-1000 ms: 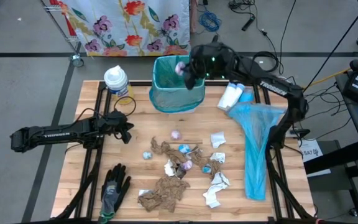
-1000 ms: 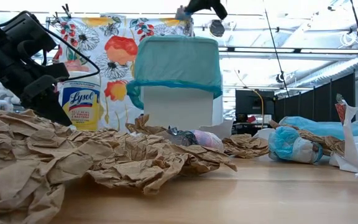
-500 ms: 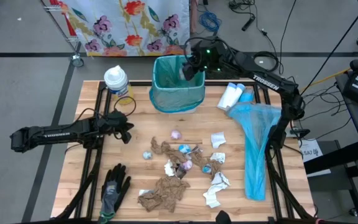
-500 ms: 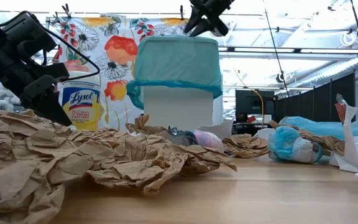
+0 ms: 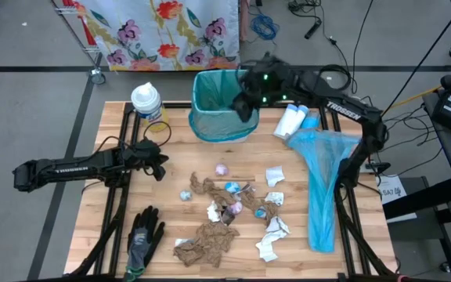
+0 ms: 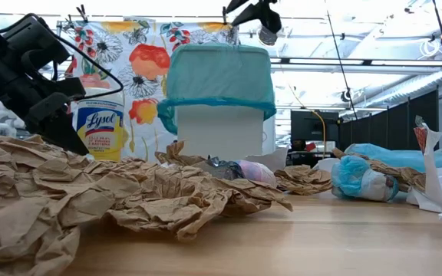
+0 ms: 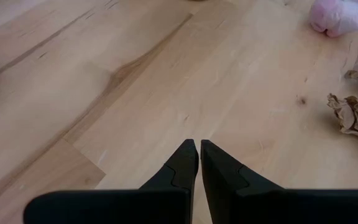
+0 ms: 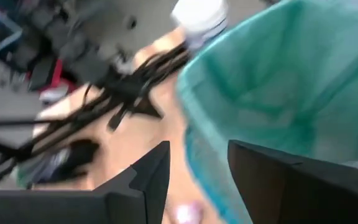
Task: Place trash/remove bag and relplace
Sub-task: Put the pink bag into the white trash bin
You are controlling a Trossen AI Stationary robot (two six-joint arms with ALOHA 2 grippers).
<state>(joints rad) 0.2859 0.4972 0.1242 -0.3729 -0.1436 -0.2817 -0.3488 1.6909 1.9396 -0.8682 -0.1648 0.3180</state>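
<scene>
A white bin lined with a teal bag (image 5: 222, 106) stands at the table's far middle. My right gripper (image 5: 245, 98) hangs open above its right rim, with nothing between its fingers (image 8: 197, 180). The trash (image 5: 229, 207), crumpled brown paper, white scraps and small shiny balls, lies scattered on the table's middle and near part. A pink ball (image 5: 221, 169) lies apart from it, nearer the bin. My left gripper (image 5: 161, 163) is shut and rests low over bare wood (image 7: 199, 146) at the left.
A Lysol tub (image 5: 146, 102) stands left of the bin and white bottles (image 5: 290, 121) lie right of it. A loose blue bag (image 5: 323, 180) stretches along the right side. A black-and-grey glove (image 5: 143, 235) lies near the front left. Floral cloth (image 5: 163, 31) hangs behind the table.
My right gripper, shut on a pinkish ball above the bin a second ago, has opened over the bin's mouth. The ball is gone from its fingers. The gripper dipped toward the bin and has since drawn back a little toward the bin's right rim.
</scene>
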